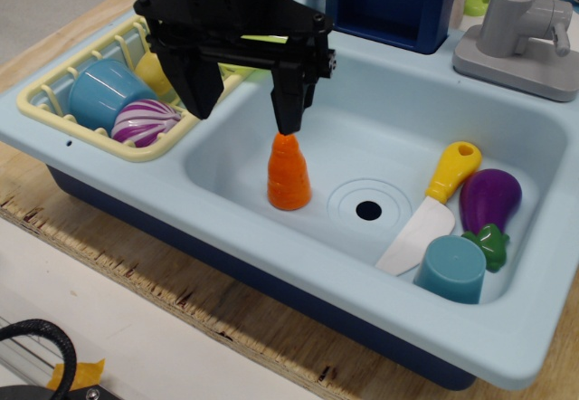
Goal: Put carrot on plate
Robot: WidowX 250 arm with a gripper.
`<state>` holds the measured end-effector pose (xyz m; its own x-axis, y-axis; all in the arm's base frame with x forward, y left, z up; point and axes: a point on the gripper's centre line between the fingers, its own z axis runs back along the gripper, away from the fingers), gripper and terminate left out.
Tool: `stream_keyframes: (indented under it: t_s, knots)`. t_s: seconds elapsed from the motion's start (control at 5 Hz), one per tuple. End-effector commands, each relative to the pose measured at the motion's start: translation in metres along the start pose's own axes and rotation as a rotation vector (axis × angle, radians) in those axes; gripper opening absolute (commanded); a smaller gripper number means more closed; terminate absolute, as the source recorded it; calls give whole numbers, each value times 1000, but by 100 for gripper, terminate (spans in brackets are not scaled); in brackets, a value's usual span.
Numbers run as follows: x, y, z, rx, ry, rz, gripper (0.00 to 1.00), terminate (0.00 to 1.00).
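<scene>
The orange carrot point(289, 176) stands upright on the floor of the light-blue sink basin point(380, 138), left of the drain. My black gripper point(244, 121) hangs above it with its jaws wide open and empty. The right fingertip point(288, 121) is right at the carrot's top, and I cannot tell whether it touches. The left finger is over the basin's left rim. Only a lime-green sliver of the plate point(261, 38) shows behind the gripper, in the yellow dish rack point(54, 83); the rest is hidden.
The rack holds a light-blue cup point(102, 92), a purple-and-white striped toy point(145, 121) and a yellow round toy point(154, 70). In the basin's right part lie a yellow-handled knife point(434, 205), a purple eggplant point(488, 201) and a blue cup point(450, 269). A grey faucet point(520, 29) stands at the back right.
</scene>
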<state>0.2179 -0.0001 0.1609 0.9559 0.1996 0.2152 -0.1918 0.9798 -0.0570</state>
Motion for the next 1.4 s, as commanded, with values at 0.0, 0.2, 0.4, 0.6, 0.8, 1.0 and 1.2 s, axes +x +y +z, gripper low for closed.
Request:
stream_keyframes:
  t_s: [0.0,0.2,0.4,0.6,0.8,1.0,1.2]
  knots:
    - [0,0,0,0,0,0,100,0]
    - [11,-3,-11,-34,-22,-18,100,0]
    - [17,-6,-22,-51,-54,-33,100,0]
    - [24,-6,-30,-59,-48,-43,100,0]
    - [26,-3,-38,-47,-64,-40,100,0]
    - [29,-1,-44,-51,-67,-38,100,0]
    - [26,-3,-53,-59,-48,-36,100,0]
